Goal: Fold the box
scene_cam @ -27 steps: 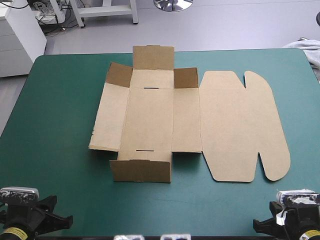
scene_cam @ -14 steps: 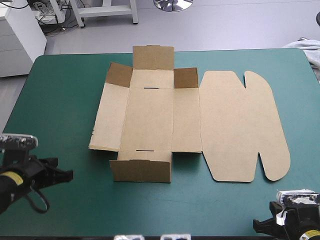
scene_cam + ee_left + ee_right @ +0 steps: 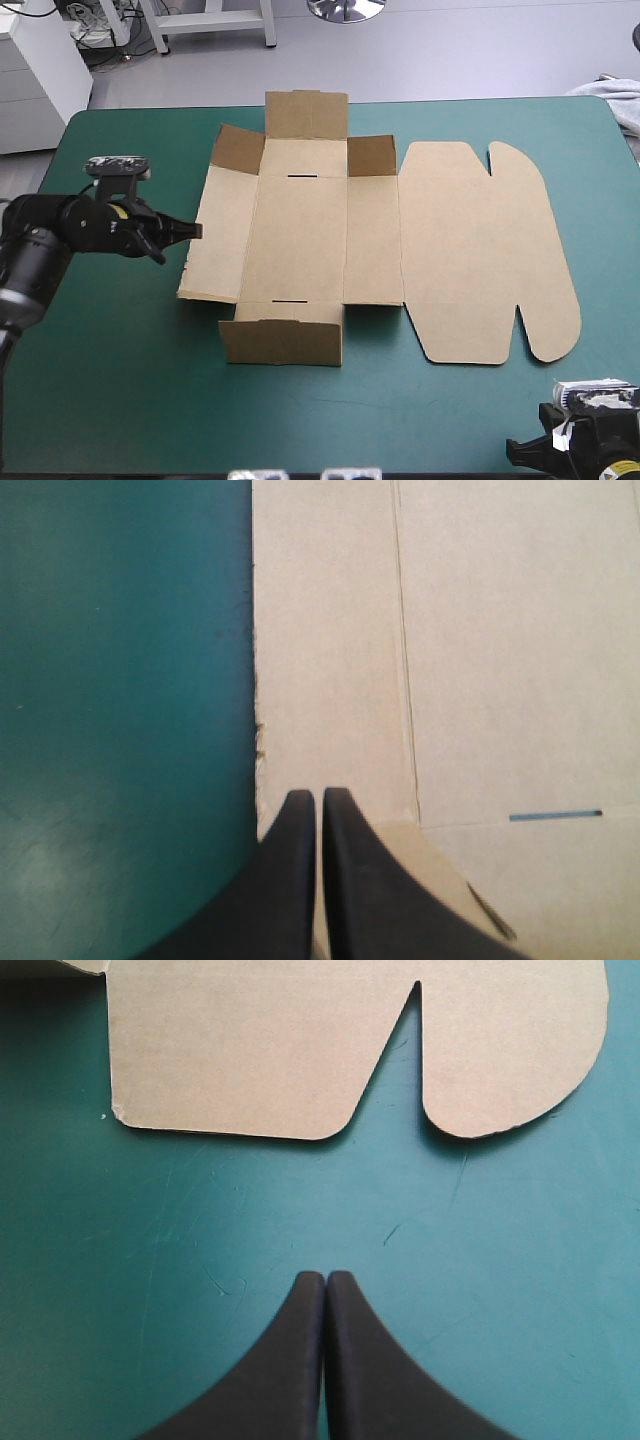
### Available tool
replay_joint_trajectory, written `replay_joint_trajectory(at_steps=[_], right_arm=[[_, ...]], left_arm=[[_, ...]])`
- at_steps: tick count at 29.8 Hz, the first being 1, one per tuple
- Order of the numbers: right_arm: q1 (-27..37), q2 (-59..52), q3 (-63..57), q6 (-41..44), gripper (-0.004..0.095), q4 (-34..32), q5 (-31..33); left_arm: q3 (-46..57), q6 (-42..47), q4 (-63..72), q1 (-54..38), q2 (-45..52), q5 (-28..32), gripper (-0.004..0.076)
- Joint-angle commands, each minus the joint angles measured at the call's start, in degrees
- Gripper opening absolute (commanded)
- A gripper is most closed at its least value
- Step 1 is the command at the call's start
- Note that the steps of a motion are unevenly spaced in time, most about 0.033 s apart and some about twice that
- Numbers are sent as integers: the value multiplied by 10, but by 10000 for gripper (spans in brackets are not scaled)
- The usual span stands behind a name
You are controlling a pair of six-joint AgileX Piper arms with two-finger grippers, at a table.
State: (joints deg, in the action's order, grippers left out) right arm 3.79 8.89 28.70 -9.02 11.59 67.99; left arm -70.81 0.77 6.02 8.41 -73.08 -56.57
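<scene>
So, the left arm was stretched in from the left side of the table (image 3: 90, 400), well above it & angled steeply down, pointing twd the box (image 3: 300, 240). The left gripper (image 3: 192, 230) sat right at the outer edge of the box's left panel (image 3: 222, 225), abt midway along it. Its black fingers (image 3: 285, 880) were pressed together to a point w/ nothing betw them. The tips were over the line where board met the teal-green cover (image 3: 120, 680); they were clear above the board, not touching it.

The right arm was tucked back at the table's near right corner, w/ only the right gripper (image 3: 512, 448) & wrist showing in the high view. Its fingers (image 3: 290, 1360) were likewise closed & empty, over bare cover. The rounded tabs of the lid (image 3: 470, 250) lay ahead, apart from them.

The box lay mid-table, mostly flat. Its near wall (image 3: 282, 342) stood up, the far corner flaps (image 3: 372, 155) were partly raised, & the lid was flat to the right.
</scene>
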Motion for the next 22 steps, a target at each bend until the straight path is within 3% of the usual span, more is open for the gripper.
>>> replay_joint_trajectory(at_steps=[1,4,12,22], right_arm=[[-1,7,12,-5,-19,1,-29],[-1,7,12,-5,-19,1,-29],[-1,7,12,-5,-19,1,-27],[-1,7,12,-5,-19,1,-27]], left_arm=[[-42,-1,16,0,-50,45,6],[-64,-11,38,-15,-92,44,6],[-82,-163,276,-145,-154,27,6],[-82,-259,321,-232,-199,-56,6]])
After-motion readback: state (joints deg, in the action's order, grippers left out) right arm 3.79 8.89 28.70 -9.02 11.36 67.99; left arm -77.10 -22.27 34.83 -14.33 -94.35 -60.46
